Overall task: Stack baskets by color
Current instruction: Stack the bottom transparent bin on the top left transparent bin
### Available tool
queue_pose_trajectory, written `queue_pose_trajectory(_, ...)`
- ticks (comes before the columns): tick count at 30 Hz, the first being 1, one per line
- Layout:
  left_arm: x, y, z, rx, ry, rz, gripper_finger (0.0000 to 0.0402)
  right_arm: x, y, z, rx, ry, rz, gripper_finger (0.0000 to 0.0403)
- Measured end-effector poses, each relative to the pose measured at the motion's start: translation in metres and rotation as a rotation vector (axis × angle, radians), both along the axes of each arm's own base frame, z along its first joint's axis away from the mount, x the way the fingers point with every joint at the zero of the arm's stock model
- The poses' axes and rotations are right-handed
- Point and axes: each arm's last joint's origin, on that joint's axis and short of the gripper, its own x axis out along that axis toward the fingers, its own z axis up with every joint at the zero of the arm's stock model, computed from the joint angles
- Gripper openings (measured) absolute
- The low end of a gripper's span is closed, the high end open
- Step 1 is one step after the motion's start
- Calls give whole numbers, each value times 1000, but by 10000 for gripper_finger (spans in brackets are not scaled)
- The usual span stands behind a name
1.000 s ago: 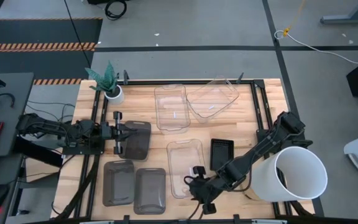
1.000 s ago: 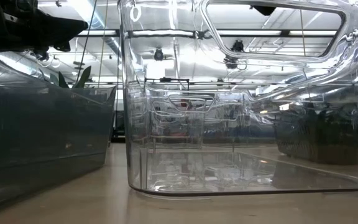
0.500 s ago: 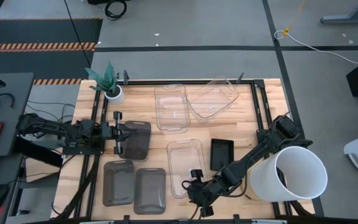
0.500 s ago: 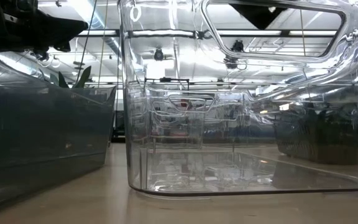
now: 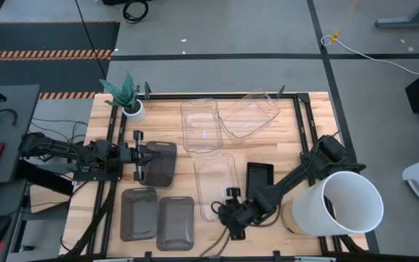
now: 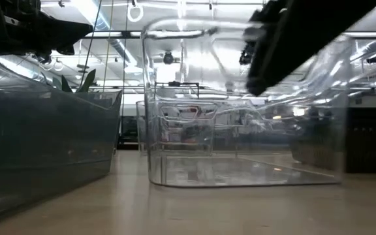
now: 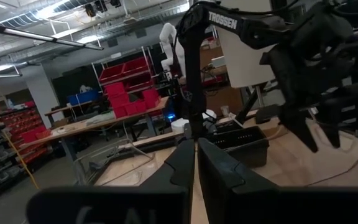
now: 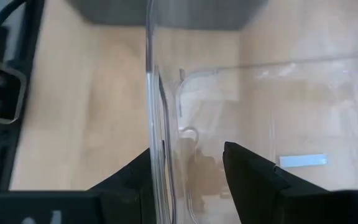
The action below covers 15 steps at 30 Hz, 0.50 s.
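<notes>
Item in motion: one clear, round-cornered rectangular plastic basket (image 5: 216, 185), near the front edge of the tabletop (image 5: 297, 138), mid-width. Over the last second I have seen it slide away from the front edge toward the middle; it now sits noticeably closer to the two clear baskets (image 5: 200, 125) at the back edge, and in the low view it has receded from the camera. My right hand (image 5: 233, 212) straddles its near end wall, one finger (image 8: 253, 171) inside and one outside the rim, jaws set wide; I read this as pushing or dragging, though I cannot tell whether the wall is pinched. Meaning for the task: the clear set is being gathered, nesting not yet done. My left hand (image 5: 138, 155), fingers nearly together, hovers well above a smoky dark grey plastic basket (image 5: 158, 163) near the left edge. Two more smoky grey baskets (image 5: 157, 218) lie unstacked at the front-left corner. One small black perforated basket (image 5: 260, 180) sits just beside the moved clear one. Large white cylindrical bucket (image 5: 344, 204): front-right corner.
</notes>
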Motion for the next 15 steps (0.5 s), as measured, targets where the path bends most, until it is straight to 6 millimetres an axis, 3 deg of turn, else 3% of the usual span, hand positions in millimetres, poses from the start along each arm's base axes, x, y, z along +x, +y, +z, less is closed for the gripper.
queue_pose_trajectory(15,0,0,0,0,1,0,34,17,-31,-1,74,55,-40,168)
